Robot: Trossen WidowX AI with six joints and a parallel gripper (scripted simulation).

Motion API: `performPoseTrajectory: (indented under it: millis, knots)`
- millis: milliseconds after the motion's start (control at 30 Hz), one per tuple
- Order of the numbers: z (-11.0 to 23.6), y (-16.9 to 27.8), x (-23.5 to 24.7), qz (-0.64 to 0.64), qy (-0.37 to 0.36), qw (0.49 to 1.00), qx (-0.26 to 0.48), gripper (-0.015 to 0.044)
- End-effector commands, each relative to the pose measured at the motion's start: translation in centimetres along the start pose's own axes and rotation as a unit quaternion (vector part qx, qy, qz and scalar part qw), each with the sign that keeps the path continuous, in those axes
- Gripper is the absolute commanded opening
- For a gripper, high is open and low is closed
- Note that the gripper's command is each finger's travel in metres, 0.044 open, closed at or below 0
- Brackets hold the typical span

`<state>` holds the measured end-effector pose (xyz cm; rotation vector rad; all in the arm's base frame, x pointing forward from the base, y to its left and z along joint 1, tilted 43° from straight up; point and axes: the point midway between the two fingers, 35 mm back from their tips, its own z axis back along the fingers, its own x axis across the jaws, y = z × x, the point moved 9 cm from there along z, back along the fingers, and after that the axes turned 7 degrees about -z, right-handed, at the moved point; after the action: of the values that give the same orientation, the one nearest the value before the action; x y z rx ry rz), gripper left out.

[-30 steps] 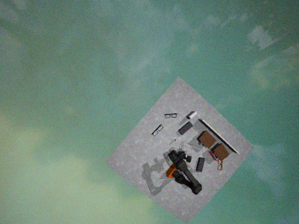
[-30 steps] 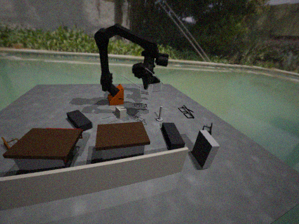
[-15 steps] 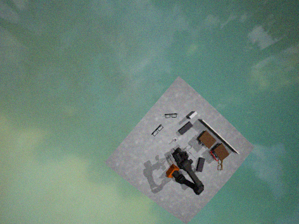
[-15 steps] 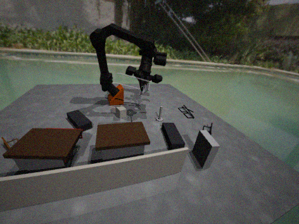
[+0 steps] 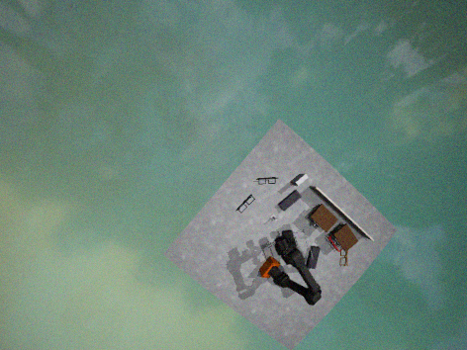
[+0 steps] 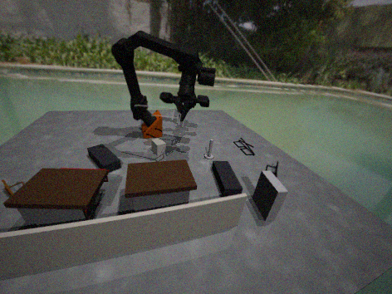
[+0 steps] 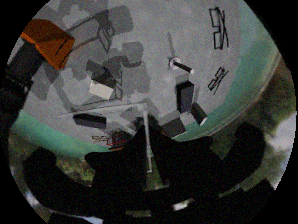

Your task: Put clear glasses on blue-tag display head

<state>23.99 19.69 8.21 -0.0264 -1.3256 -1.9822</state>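
Observation:
My gripper [image 6: 181,115] [image 5: 275,243] [image 7: 145,127] is shut on the clear glasses [image 6: 178,120] [image 7: 147,128], a thin pale frame. It holds them in the air above the slab, near the orange arm base [image 6: 153,127]. Two display heads with brown tops stand by the white wall. The left one [image 6: 58,185] [image 5: 345,236] has a red edge. The middle one [image 6: 159,177] [image 5: 324,218] stands nearer my gripper; I cannot make out its tag. The gripper is well away from both heads.
Black glasses [image 6: 244,147] [image 5: 269,180] and a second pair [image 5: 245,203] lie on the slab. A small white cube [image 6: 158,146] lies between the gripper and the heads; dark cases, a tilted dark box and a peg stand off to the sides. A long white wall [image 6: 124,232] runs along the side of the heads away from the gripper.

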Motion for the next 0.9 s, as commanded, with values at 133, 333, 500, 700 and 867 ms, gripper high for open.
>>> performPoseTrajectory:
  millis: [133,333,500,700,867]
  knots:
    - [-0.6,1.1,0.7,-0.148,-0.014,0.989,-0.017,0.0000]
    - [-1.1,1.9,1.1,-0.263,-0.027,0.964,-0.028,0.0000]
    - [-1.5,2.5,1.4,-0.356,-0.040,0.933,-0.034,0.0000]
    - [-2.0,3.3,1.9,-0.463,-0.056,0.884,-0.039,0.0000]
    - [-2.4,3.9,2.3,-0.547,-0.070,0.833,-0.041,0.0000]
